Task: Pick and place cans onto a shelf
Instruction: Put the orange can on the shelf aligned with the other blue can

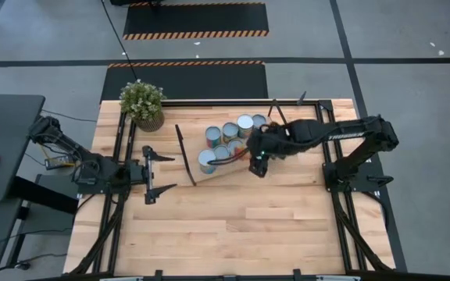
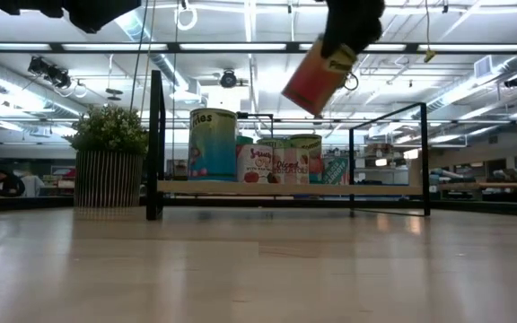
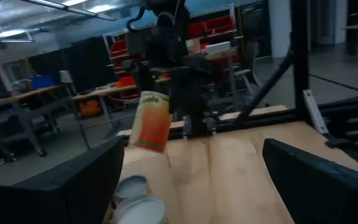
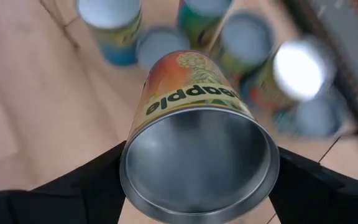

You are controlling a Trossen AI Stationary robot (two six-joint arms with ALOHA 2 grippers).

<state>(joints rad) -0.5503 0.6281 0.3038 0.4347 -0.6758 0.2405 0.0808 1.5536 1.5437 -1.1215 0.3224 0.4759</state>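
Observation:
My right gripper (image 1: pixel 258 160) is shut on an orange-red can (image 4: pixel 197 155) with a pineapple label, held in the air over the shelf's near edge. Several silver-topped cans (image 1: pixel 229 130) stand upright on the light-wood shelf board (image 2: pixel 285 188), between its black end frames (image 2: pixel 155 144). In the low view the held can (image 2: pixel 317 76) hangs tilted above them. It also shows in the left wrist view (image 3: pixel 151 121). My left gripper (image 1: pixel 158 173) is open and empty, level above the table left of the shelf. My right gripper pinches the can's round side wall (image 4: pixel 138 149) between its two fingers, near the can's upper end, whose silver face looks at the wrist camera. The fingers (image 4: pixel 86 183) come from above, slanting down. The can hangs tilted below them, clear of the shelf and the other cans.
A potted green plant (image 1: pixel 143 105) stands at the table's far left corner, beside the shelf's left frame. Bare wooden tabletop (image 1: pixel 241 226) lies near of the shelf. Black rails run along the table's left and right edges.

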